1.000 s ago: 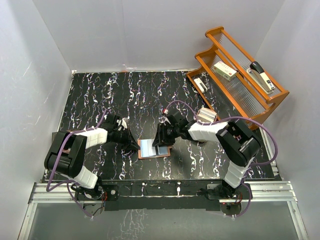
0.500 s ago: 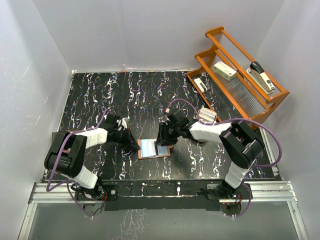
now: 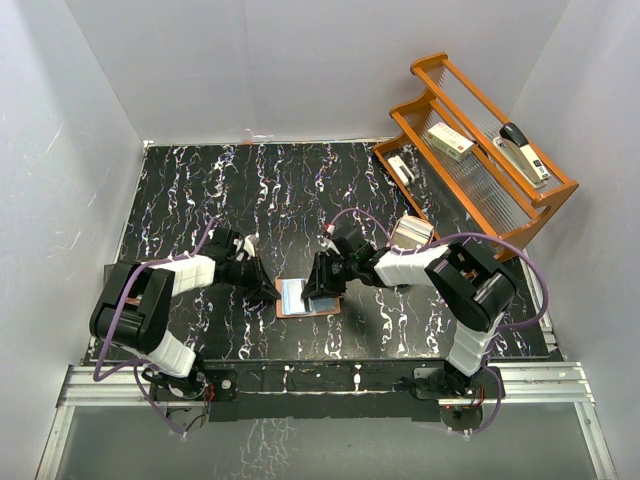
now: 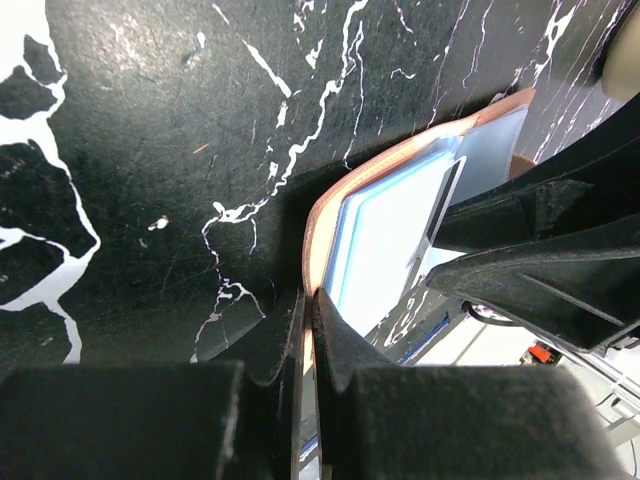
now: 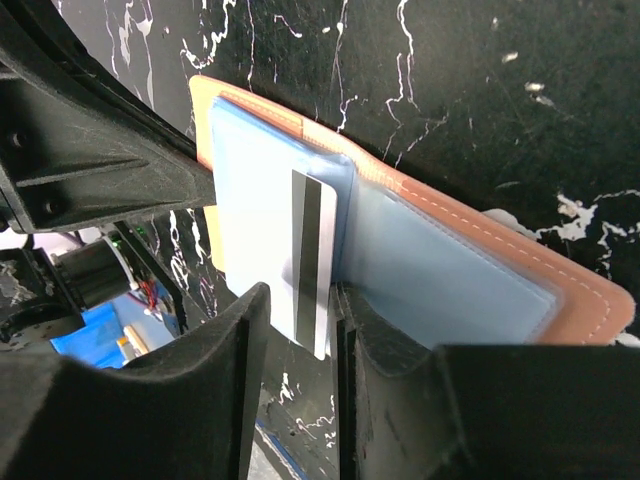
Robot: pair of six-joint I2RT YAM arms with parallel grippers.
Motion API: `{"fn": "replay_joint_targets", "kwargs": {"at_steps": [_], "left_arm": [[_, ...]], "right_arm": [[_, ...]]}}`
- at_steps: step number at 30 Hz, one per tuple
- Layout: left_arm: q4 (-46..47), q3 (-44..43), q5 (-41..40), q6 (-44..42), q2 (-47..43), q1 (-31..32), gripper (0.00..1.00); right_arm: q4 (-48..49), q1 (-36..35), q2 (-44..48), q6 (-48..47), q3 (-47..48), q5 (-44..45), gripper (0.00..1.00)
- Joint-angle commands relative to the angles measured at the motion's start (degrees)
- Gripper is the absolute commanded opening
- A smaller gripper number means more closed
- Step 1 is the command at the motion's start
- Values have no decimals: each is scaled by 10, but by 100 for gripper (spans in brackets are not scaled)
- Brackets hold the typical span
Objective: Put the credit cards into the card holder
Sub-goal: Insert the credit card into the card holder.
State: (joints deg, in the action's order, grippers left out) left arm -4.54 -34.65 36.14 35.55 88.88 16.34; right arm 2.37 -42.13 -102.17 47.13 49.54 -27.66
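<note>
The reddish-brown card holder (image 3: 318,305) lies open on the black marbled table, clear pockets up. My left gripper (image 3: 272,293) is shut on its left leather edge (image 4: 318,215), the fingertips (image 4: 330,320) pinching the rim. A light blue-white card (image 5: 255,200) with a black stripe lies partly inside a clear pocket; it also shows in the left wrist view (image 4: 385,235). My right gripper (image 5: 298,325) straddles the card's protruding end with jaws a little apart, not clamping it. An orange-gold strip (image 5: 203,120) shows at the holder's far edge; I cannot tell whether it is the other card.
A wooden rack (image 3: 478,195) stands at the back right, holding a stapler (image 3: 522,150) and small boxes. A white object (image 3: 412,232) lies by the right arm. White walls close in the table on three sides.
The right gripper drew back slightly to the right, then moved left again over the holder. The left gripper has kept its hold on the holder's edge.
</note>
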Motion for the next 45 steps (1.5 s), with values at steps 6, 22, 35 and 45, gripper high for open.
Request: {"fn": "replay_joint_targets", "kwargs": {"at_steps": [6,22,35,45], "left_arm": [[-26,-27,7,-19,16,4,0],[-26,-20,5,-13,6,4,0],[-44,-43,-16,-10,-4,4,7],[-54,-74,-17,38,-65,4,51]], "right_arm": [[-8,-10,20,21,-7,34,31],[29,-17,39,25,-18,19,12],[-25,-30,64,6,-13,74,10],[-69,-29,74,-31,27,96,21]]}}
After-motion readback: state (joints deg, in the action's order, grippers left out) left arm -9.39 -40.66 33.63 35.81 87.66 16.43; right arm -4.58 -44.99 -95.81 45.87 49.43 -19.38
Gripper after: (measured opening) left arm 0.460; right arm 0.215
